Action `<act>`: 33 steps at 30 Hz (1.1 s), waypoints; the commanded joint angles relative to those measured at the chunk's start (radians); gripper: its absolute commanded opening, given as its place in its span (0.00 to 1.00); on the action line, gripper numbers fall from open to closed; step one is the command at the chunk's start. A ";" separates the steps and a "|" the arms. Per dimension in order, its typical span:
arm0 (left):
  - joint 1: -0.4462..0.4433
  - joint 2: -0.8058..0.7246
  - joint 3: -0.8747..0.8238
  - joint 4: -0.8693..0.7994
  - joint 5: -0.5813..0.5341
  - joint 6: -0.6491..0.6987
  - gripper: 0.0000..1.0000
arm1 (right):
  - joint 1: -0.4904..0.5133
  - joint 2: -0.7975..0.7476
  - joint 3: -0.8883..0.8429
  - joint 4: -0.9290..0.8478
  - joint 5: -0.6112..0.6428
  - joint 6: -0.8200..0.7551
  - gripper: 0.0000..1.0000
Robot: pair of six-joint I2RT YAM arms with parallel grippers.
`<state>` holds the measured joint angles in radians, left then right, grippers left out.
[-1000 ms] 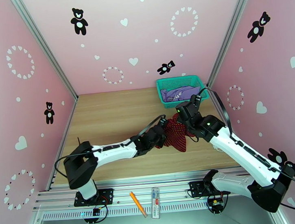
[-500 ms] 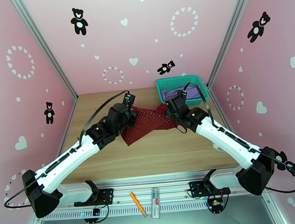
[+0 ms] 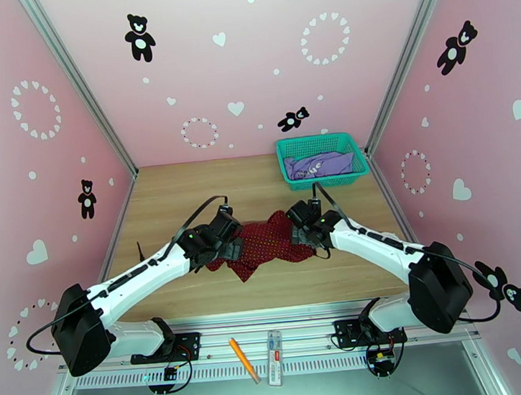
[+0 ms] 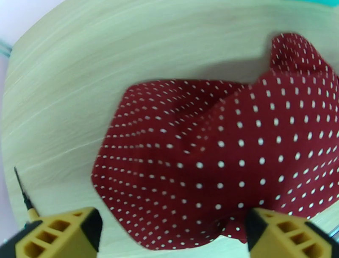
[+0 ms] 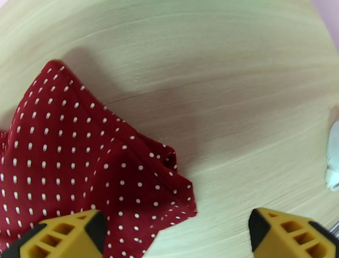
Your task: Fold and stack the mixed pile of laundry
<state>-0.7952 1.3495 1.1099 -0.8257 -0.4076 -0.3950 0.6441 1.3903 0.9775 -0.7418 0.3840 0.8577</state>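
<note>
Lying rumpled near the middle of the table (image 3: 181, 194), the dark red cloth (image 3: 265, 240) with pale dots is sitting between your two end effectors. One pointed fold is reaching toward the near edge. In the left wrist view the cloth (image 4: 212, 161) is showing a wavy left edge with a raised fold at its far right, and bare wood is running around that edge to the left and beyond. In the right wrist view the cloth (image 5: 80, 169) is ending in a loose corner at its right side, and open wood is stretching away to the right of it.

Your left end effector (image 3: 236, 248) is hovering at the cloth's left side with its fingers spread wide (image 4: 173, 225), gripping nothing. Your right end effector (image 3: 300, 229) is hovering at the cloth's right side, also spread wide (image 5: 176, 229) and holding nothing.

The lavender-purple T-shirt (image 3: 319, 165) is lying bunched inside the teal basket (image 3: 285, 165) at the far right corner of the table, well apart from the cloth. You are getting free room across part of the left half of the table, along the far edge left of the basket, and on the near strip in front of the cloth.
</note>
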 commanded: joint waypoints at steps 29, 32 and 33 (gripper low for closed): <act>-0.244 0.271 -0.120 0.095 0.318 -0.800 0.71 | -0.027 -0.178 -0.049 -0.045 -0.236 -0.287 0.82; -0.227 0.331 -0.082 0.071 0.293 -0.781 0.70 | -0.027 -0.183 -0.061 -0.042 -0.234 -0.287 0.82; -0.221 0.342 -0.073 0.059 0.279 -0.776 0.68 | -0.028 -0.188 -0.065 -0.042 -0.234 -0.286 0.82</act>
<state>-1.0321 1.6684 0.9928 -0.7853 -0.0986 -1.1690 0.6197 1.2331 0.9295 -0.7944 0.1543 0.5827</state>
